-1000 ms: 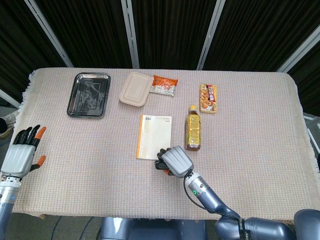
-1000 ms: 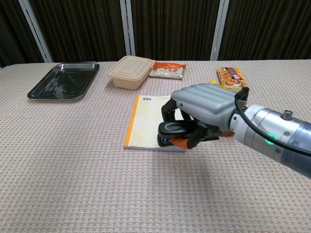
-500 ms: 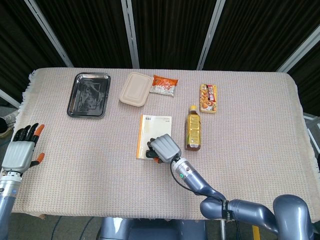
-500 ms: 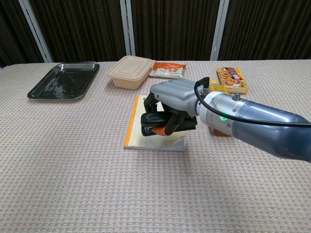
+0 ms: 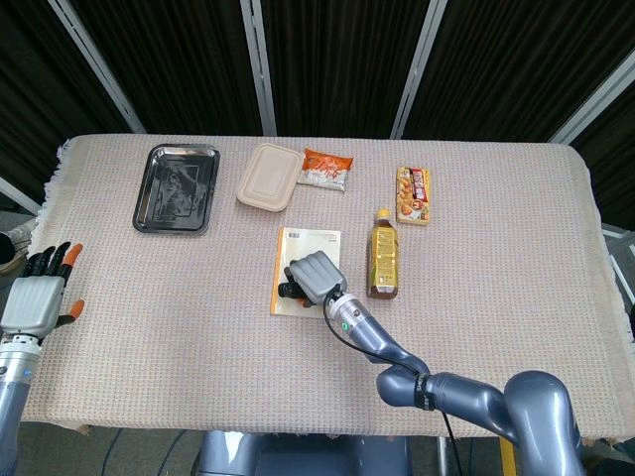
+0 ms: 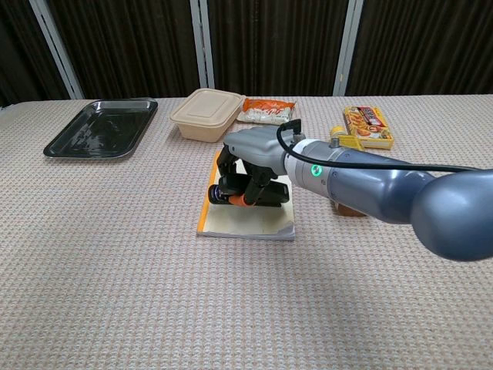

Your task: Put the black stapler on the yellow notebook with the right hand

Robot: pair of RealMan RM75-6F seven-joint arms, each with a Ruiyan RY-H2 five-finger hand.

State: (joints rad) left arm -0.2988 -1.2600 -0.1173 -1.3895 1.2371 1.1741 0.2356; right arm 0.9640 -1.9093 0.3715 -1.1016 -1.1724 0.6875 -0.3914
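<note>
Head view: beige woven table, dark curtains behind.
Right hand grips black stapler over yellow notebook; bottle beside; left hand spread, empty.

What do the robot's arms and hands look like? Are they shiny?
The right hand has a pale grey shell on its back, black fingers and orange fingertips. Its arm is smooth blue-grey metal with a slight sheen, a small green light and a black cable looping over the wrist. The left hand looks the same: grey back, black fingers, orange tips.
</note>
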